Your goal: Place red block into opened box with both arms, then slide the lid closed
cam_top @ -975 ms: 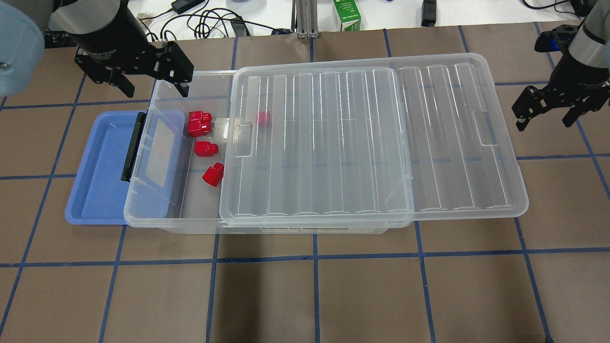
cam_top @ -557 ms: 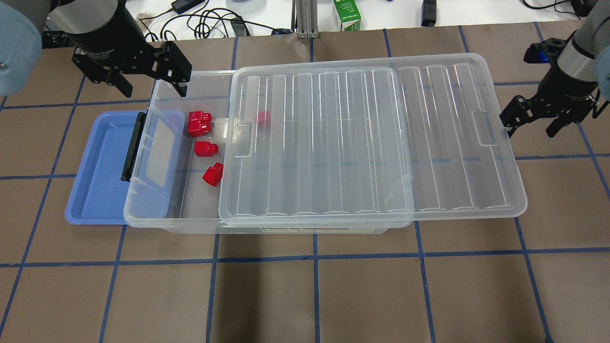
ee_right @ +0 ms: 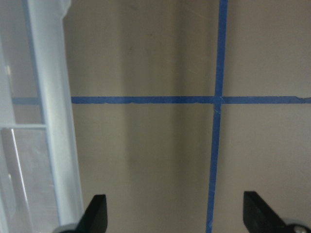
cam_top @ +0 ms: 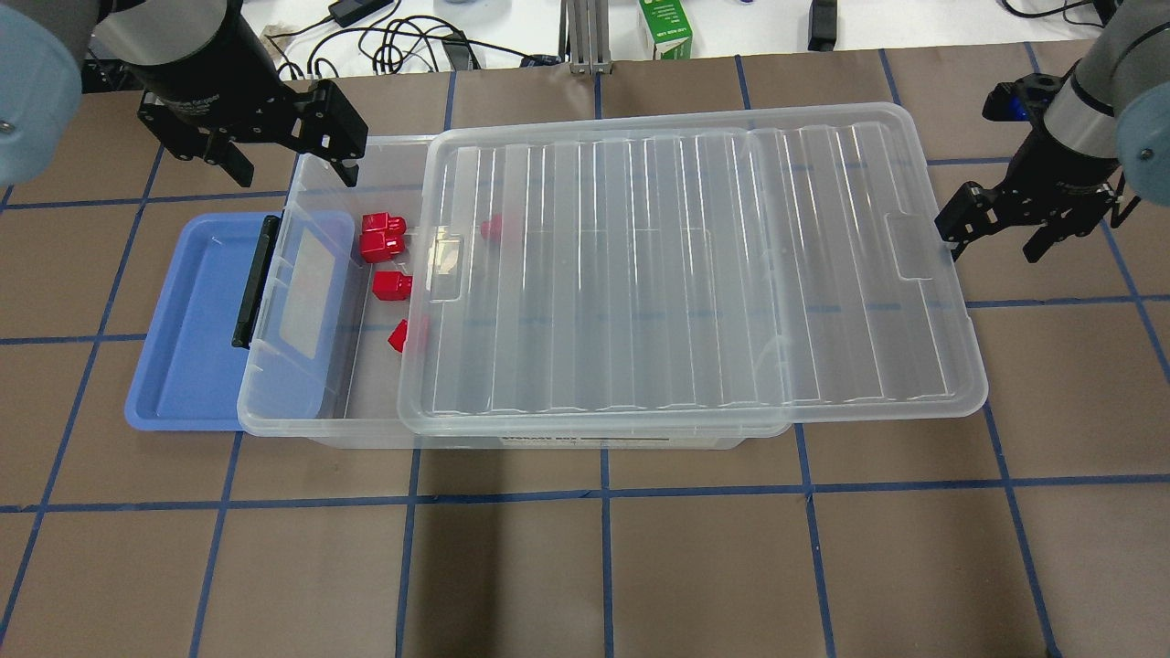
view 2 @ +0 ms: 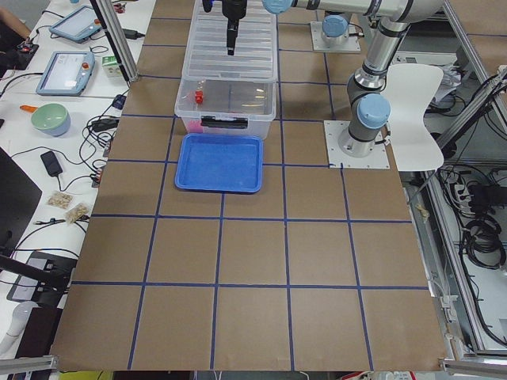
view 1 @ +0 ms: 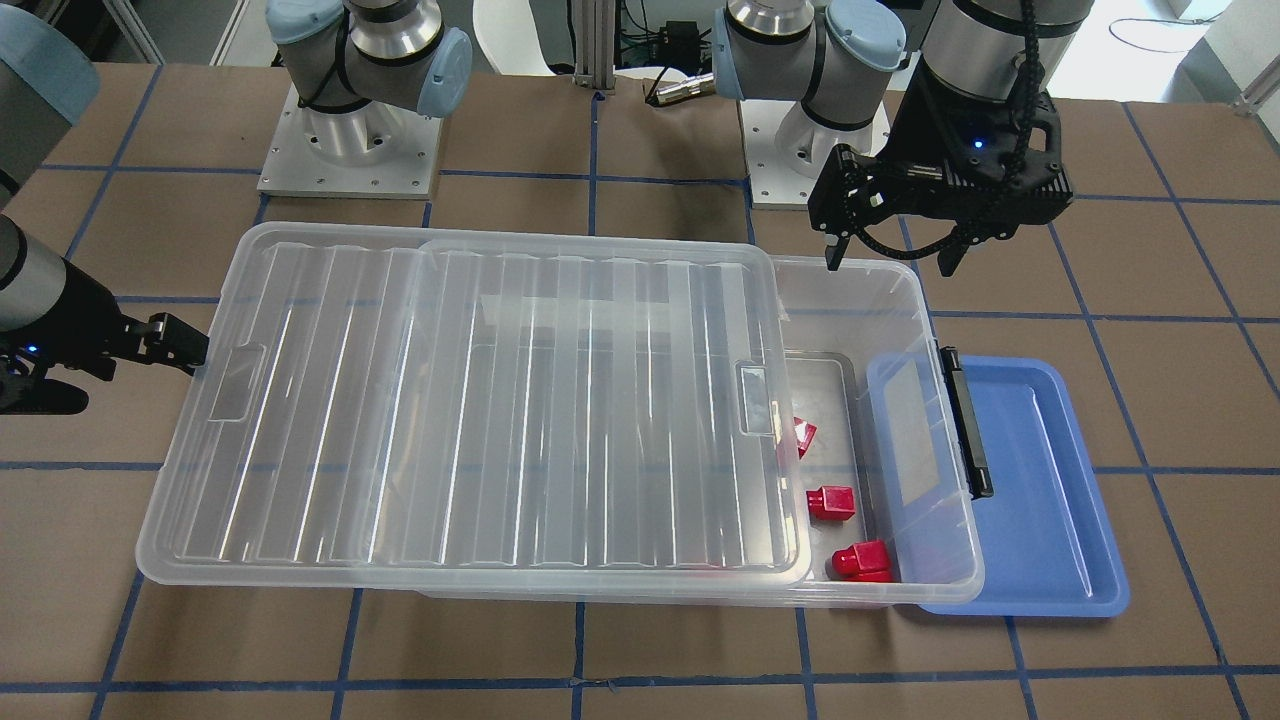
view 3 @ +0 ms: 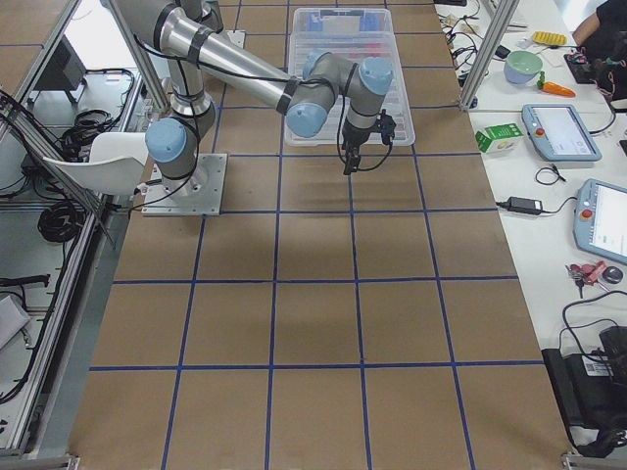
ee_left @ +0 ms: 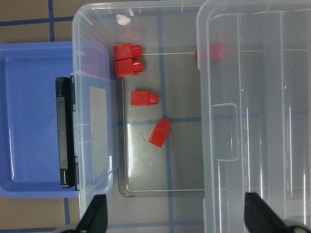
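The clear box (cam_top: 311, 174) lies lengthwise on the table with its lid (cam_top: 686, 274) covering most of it. Only the left end stays uncovered. Several red blocks lie on the box floor there, such as one pair (cam_top: 382, 236) and a single block (cam_top: 391, 285). Another block (cam_top: 492, 228) shows through the lid. My left gripper (cam_top: 292, 166) hovers open and empty over the box's far left corner. The left wrist view looks down on the blocks (ee_left: 144, 98). My right gripper (cam_top: 994, 247) is open, one finger against the lid's right short edge (ee_right: 53, 121).
A shallow blue tray (cam_top: 183, 329) lies at the box's left end, beside the black latch (cam_top: 256, 283). A green carton (cam_top: 665, 27) and cables sit along the far table edge. Both arm bases (view 1: 350, 150) stand on the near side of the box.
My right gripper has moved left against the lid's right edge, and the lid has slid left, now partly covering the nearest red block. The left gripper has barely moved.
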